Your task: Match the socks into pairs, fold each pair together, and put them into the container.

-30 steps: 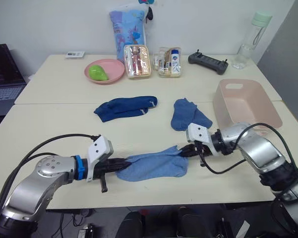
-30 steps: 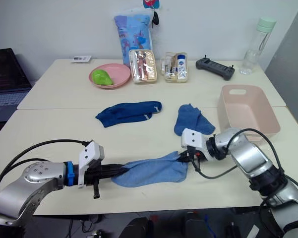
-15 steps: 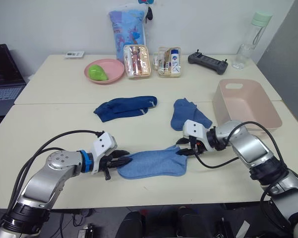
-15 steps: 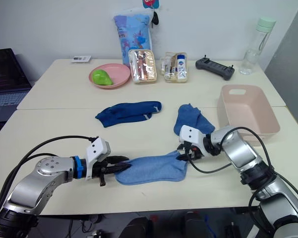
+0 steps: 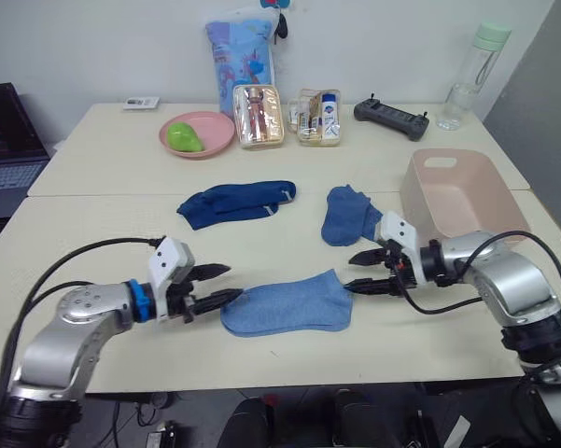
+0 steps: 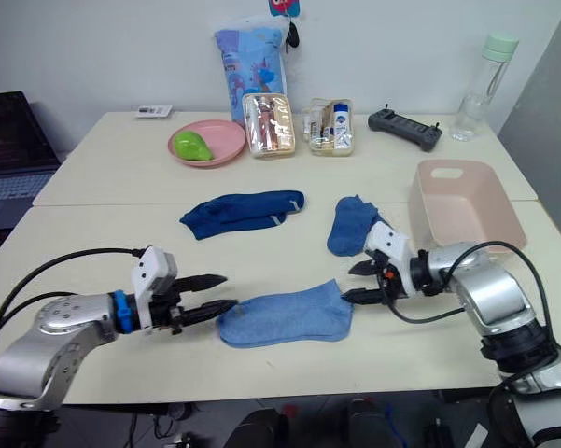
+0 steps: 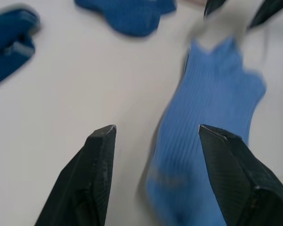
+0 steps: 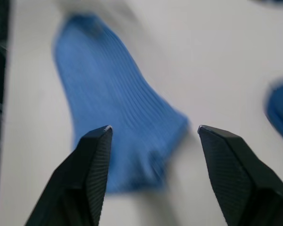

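We are holding our left gripper (image 5: 217, 284) and right gripper (image 5: 361, 270) spread apart and empty at either end of the light sock (image 5: 285, 304), lying flat on the table (image 5: 93, 233). The tub (image 5: 459, 196) is sitting beside the right arm.
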Robot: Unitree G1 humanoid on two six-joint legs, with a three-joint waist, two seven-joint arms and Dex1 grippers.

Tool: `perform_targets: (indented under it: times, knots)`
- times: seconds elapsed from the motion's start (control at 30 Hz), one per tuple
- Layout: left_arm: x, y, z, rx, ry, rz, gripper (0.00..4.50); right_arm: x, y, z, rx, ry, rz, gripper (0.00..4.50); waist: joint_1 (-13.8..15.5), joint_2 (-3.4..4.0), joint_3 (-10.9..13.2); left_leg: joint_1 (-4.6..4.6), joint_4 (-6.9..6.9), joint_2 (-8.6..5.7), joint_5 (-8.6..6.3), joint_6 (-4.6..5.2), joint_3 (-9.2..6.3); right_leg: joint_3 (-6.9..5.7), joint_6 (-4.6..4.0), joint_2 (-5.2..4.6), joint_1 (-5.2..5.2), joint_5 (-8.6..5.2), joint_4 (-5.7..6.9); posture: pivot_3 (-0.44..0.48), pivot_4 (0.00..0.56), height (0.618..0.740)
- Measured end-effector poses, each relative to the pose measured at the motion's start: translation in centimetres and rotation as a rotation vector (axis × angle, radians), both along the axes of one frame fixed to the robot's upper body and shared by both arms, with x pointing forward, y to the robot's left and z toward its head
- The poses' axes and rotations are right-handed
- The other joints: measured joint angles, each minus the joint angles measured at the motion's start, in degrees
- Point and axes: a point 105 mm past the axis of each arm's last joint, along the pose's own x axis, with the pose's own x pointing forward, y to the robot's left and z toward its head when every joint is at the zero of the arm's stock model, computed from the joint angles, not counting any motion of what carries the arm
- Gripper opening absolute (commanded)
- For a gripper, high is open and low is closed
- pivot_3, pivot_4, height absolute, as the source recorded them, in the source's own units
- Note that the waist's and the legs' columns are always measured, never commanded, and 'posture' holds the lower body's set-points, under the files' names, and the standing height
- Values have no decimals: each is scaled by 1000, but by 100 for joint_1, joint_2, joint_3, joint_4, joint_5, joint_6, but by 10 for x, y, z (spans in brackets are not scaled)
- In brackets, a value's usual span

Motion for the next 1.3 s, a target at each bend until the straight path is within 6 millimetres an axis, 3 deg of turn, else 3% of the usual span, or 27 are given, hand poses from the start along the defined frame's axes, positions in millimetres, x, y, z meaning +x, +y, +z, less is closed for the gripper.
perform_targets:
  times: [0.07,0.2,0.37,0.5,0.77,0.93,1.07,1.13,1.27,1.3]
  knots:
    - [-7,-11,4,36,-46,-63,1370,-6,10,4,14,-85,60,1547,-10,3,-2,4,-4,0,0,0,4,4,0,0,1,0,-3,0,150,740]
    - [-12,-21,-14,92,-62,-88,16,-3,19,-12,-10,-162,79,41,-8,1,-3,11,-1,-2,0,0,6,5,1,0,6,1,0,0,150,740]
    - [-14,-20,-57,186,-45,-80,16,3,34,-51,2,-145,46,41,-10,1,-4,5,-4,-1,1,-1,4,3,-1,1,-2,1,2,0,150,740]
    - [-12,-12,-67,210,-42,-57,16,9,15,-70,-55,-147,10,41,21,0,-5,8,1,-9,1,-1,6,4,-1,-6,5,2,-3,0,150,740]
    - [-24,11,-71,184,0,-4,16,7,-25,-67,-113,-168,-5,41,7,-1,-9,15,-2,-6,0,0,4,2,0,-6,11,1,-2,0,150,740]
    - [-21,8,-62,166,-23,-7,16,3,-28,-55,-56,-96,-50,41,10,-1,-9,11,-1,-6,0,0,3,3,0,-6,9,1,0,0,150,740]
    - [-18,4,-50,152,-56,-6,0,14,-33,-40,-23,-73,-193,1355,13,-1,-9,11,-1,-5,0,0,3,3,0,-6,8,2,0,0,150,740]
    - [-18,4,-48,152,-58,-1,0,20,-39,-44,-54,-72,-268,2081,13,-1,-9,10,-3,-6,0,0,3,3,0,-5,7,1,-1,0,150,740]
    - [-19,4,-49,152,-51,-1,0,10,-40,-62,-135,-27,-262,3471,11,0,-9,11,-4,-6,0,0,6,5,0,-5,7,1,-2,0,150,740]
    - [-18,4,-48,152,-54,-3,0,8,-38,-62,-133,-15,-257,3471,8,-1,-9,12,-3,-5,0,0,6,4,0,-5,8,1,-2,0,150,740]
